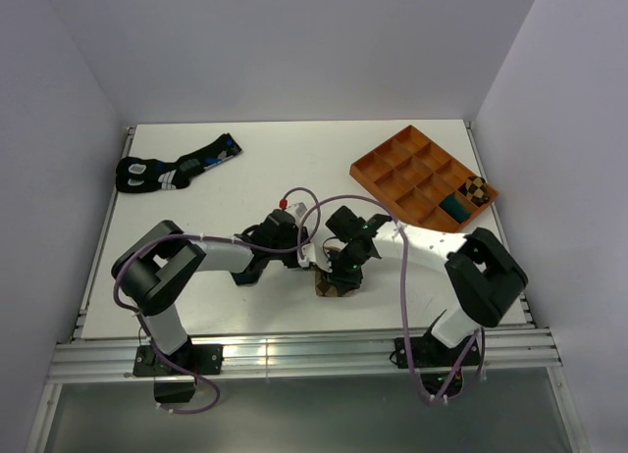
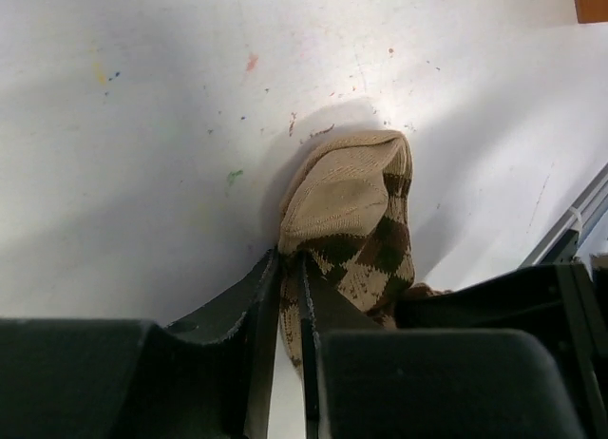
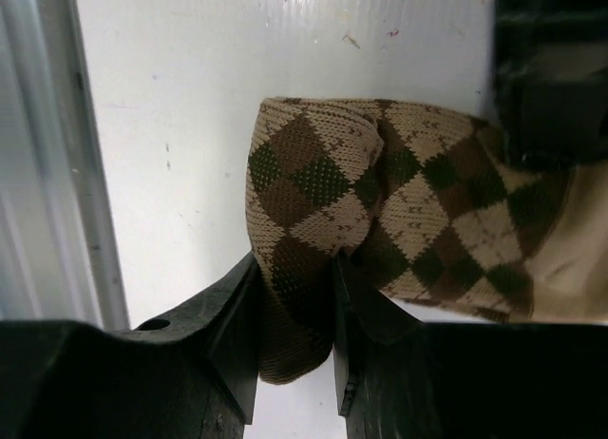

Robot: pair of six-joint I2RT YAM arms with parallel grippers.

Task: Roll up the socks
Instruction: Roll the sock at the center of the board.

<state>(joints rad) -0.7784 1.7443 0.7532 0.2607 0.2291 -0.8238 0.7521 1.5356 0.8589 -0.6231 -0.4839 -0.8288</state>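
Note:
The tan sock with dark-brown argyle diamonds (image 1: 337, 282) lies bunched and partly folded on the table, near the front edge at the middle. My left gripper (image 1: 314, 264) is shut on one thin edge of it; the left wrist view shows the sock (image 2: 353, 197) pinched between the jaws (image 2: 290, 268). My right gripper (image 1: 343, 269) is shut on a thicker folded end of the sock (image 3: 318, 178), with fabric filling the gap between the jaws (image 3: 294, 268). No plain navy sock shows loose on the table.
An orange compartment tray (image 1: 392, 169) stands at the back right, holding an argyle bundle (image 1: 476, 190) and a dark teal bundle (image 1: 453, 209). Black socks with blue and white markings (image 1: 177, 167) lie at the back left. The table's front rail (image 3: 52, 173) is close by.

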